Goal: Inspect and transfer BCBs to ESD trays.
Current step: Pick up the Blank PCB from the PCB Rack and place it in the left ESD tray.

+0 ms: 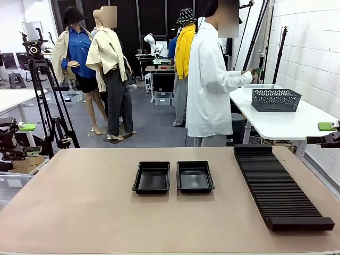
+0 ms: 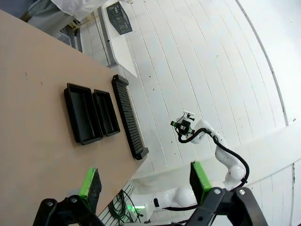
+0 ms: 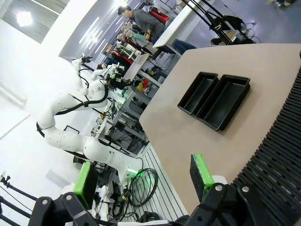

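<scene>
Tan flat tabletop (image 1: 79,207), lower frame. Long black ribbed rack (image 1: 279,186), right. Two glossy black shallow plastic trays (image 1: 152,179), centre, side by side, empty. Left gripper (image 2: 145,178), right gripper (image 3: 143,175): jaws spread, holding nothing. I judge circuit boards light, stiff, fragile; I'd pinch bare edges.

A long black ribbed rack (image 1: 281,186) lies on the right part of the tan table (image 1: 79,202). Beyond it a person (image 1: 210,79) in a white coat faces a white table (image 1: 281,125) carrying 1 grey basket (image 1: 276,99)
</scene>
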`<action>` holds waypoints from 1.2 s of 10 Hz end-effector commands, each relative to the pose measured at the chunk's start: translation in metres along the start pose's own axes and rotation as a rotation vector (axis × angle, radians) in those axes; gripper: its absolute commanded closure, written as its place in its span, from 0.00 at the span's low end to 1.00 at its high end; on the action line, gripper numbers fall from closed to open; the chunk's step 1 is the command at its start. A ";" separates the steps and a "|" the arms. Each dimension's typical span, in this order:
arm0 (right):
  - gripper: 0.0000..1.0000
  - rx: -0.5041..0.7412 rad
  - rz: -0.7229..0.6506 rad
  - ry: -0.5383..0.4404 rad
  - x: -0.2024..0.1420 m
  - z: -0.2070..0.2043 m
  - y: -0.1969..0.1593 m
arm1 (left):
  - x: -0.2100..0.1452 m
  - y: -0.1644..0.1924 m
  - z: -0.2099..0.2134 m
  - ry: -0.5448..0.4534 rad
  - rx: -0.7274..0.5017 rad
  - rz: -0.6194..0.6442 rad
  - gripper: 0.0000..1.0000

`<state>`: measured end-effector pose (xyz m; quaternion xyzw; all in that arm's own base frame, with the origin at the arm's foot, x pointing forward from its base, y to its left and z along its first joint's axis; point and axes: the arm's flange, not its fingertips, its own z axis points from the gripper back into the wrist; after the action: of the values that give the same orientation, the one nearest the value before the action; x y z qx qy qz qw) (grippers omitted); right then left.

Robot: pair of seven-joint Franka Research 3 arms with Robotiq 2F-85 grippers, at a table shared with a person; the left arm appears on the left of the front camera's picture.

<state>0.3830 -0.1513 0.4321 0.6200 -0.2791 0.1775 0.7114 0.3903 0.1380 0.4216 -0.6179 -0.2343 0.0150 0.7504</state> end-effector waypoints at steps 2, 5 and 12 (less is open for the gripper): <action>0.00 0.012 -0.005 -0.004 0.000 -0.001 0.000 | -0.001 -0.002 0.002 -0.003 -0.015 0.020 0.00; 0.00 0.012 -0.005 -0.004 0.000 -0.001 0.000 | -0.001 -0.002 0.002 -0.003 -0.015 0.020 0.00; 0.00 0.012 -0.005 -0.004 0.000 -0.001 0.000 | -0.001 -0.002 0.002 -0.003 -0.015 0.020 0.00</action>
<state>0.3830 -0.1513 0.4321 0.6200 -0.2791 0.1775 0.7115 0.3904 0.1379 0.4215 -0.6179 -0.2340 0.0149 0.7505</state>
